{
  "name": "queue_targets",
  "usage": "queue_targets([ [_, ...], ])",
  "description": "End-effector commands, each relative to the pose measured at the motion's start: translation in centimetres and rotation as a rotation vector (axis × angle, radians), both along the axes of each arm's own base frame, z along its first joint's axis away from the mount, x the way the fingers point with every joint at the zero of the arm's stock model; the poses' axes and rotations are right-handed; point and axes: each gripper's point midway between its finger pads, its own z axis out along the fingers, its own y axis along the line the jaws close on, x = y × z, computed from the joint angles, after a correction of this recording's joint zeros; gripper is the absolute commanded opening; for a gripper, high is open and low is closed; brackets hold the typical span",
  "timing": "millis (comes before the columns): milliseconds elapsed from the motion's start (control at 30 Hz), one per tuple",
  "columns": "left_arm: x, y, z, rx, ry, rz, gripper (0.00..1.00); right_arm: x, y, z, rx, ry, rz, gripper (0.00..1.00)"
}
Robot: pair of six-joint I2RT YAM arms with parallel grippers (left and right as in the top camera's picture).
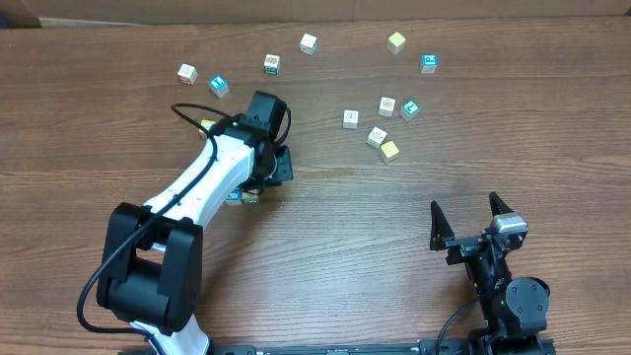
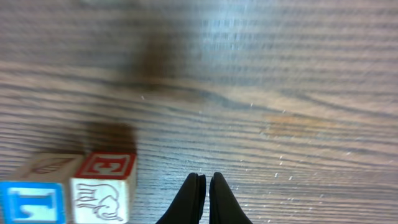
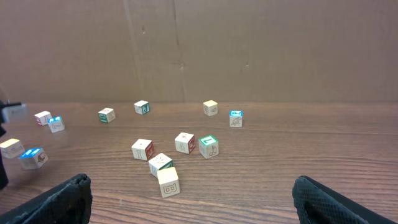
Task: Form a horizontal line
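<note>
**Left pincer pressed shut beside the start of the row**

The left gripper (image 2: 206, 178) is sitting at the bottom centre of the left wrist view with its two dark fingers closed against each other and nothing between them. It is hanging low over bare wood. Judging by that pinched, empty stance, it is probably serving as a blunt pusher for squaring cubes up rather than reaching for a fresh grasp.

Just to its left, in the lower left corner of that view, the horizontal line (image 1: 250, 199) is taking shape. A blue-faced cube (image 2: 31, 204) is touching a white cube (image 2: 102, 198) with a printed animal and a red top, side by side. The pale face right behind the blue one is the top of that same cube, so it is in line with its neighbour. A third member cannot be made out here. From overhead, this group is lying centre-left, mostly hidden under the left arm (image 1: 212, 173).

Further out, the loose cubes (image 1: 386, 106) are lying scattered across the upper part of the table (image 1: 335, 247), some in the upper left and a cluster in the upper right, well apart from the row.

The right gripper (image 1: 464, 205) is waiting at the lower right of the overhead frame, its fingers spread wide and holding nothing, likely parked there to leave the working area free.
</note>
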Motion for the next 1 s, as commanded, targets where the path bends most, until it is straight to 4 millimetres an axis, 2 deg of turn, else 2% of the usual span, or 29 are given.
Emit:
queue_targets([
  [0,1.4,0.1,1.2,0.038,-0.041,-0.001,0.04,0.0,0.1,-0.1,-0.004,-0.010,0.001,1.00],
  [167,0.2,0.3,0.5,0.064,0.015,-0.010,0.04,0.0,0.1,-0.1,-0.004,-0.010,0.001,1.00],
  [433,-0.7,-0.6,-3.5,0.099,0.104,-0.043,0.04,0.0,0.1,-0.1,-0.004,-0.010,0.001,1.00],
  [800,-0.7,-0.5,-3.5,0.101,0.106,-0.041,0.04,0.0,0.1,-0.1,-0.004,-0.010,0.001,1.00],
  [967,-0.3,-0.1,-2.9,0.129,0.098,-0.037,0.04,0.0,0.1,-0.1,-0.004,-0.010,0.001,1.00],
])
